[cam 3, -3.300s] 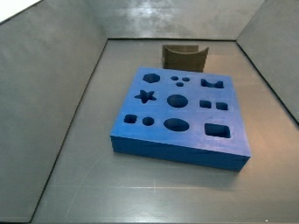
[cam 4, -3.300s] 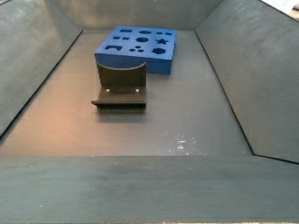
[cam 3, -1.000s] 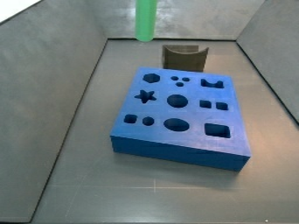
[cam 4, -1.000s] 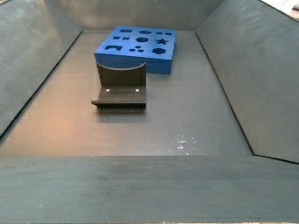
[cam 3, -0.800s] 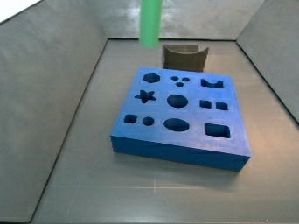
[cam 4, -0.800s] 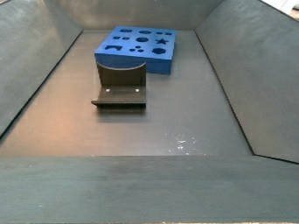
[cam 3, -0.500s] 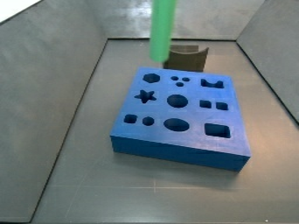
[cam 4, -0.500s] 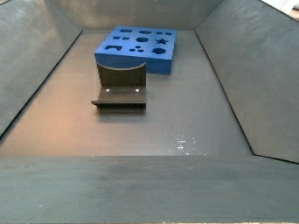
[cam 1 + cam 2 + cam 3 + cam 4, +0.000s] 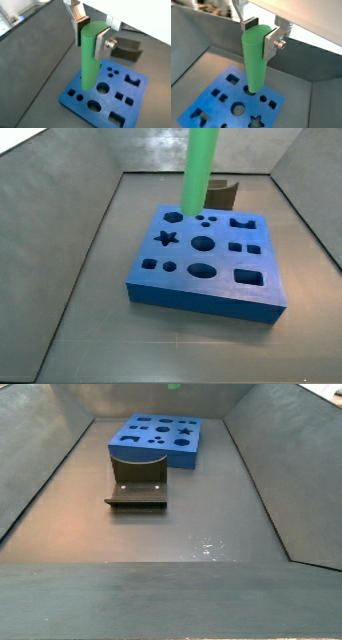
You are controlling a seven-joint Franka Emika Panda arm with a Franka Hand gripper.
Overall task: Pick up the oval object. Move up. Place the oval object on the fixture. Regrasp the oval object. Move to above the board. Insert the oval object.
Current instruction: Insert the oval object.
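Hand point(image 9: 91, 34) clamped on the oval object's point(image 9: 89, 62) top end, rod hanging upright above the board point(image 9: 207, 258). Looks stiff, smooth (likely slippery); hold high, squarely.

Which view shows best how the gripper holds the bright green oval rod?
A wrist view: the gripper clamps the bright green oval rod near its top, silver fingers either side. A side view shows only the rod; another just its tip.

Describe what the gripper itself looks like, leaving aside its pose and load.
In both wrist views the gripper has two flat silver plate fingers with dark pads and a round silver bolt head on one side. No cables or markings show; the arm is out of view.
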